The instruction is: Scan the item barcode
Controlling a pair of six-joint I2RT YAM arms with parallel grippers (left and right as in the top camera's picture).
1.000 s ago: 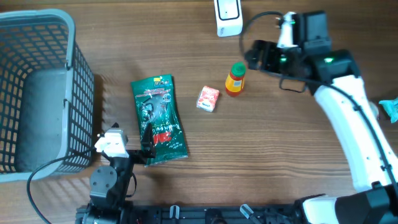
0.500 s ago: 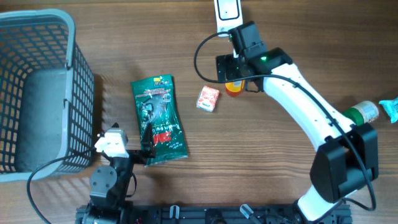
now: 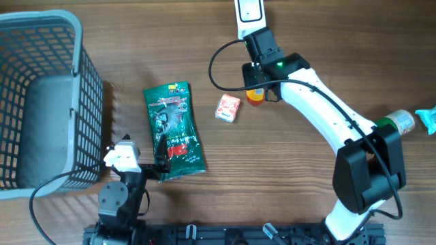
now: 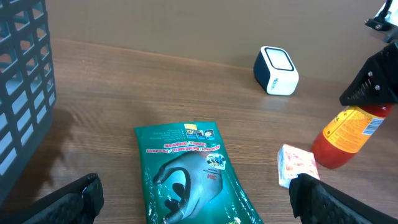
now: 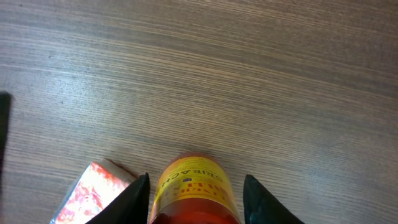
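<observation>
Wooden worktop, toward its far edge: your right gripper straddles the orange yellow-labelled bottle, pinch not confirmable; close squarely, keep it upright.

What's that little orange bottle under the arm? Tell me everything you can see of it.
The bottle is small and orange-red, plastic by the look of it, with a yellow label printed in red. It stands upright on the wooden table. Its top is hidden under the right gripper, whose fingers flank it on both sides; whether they press it is unclear. A small pink-and-white packet lies close beside it; I cannot tell whether they touch.
</observation>
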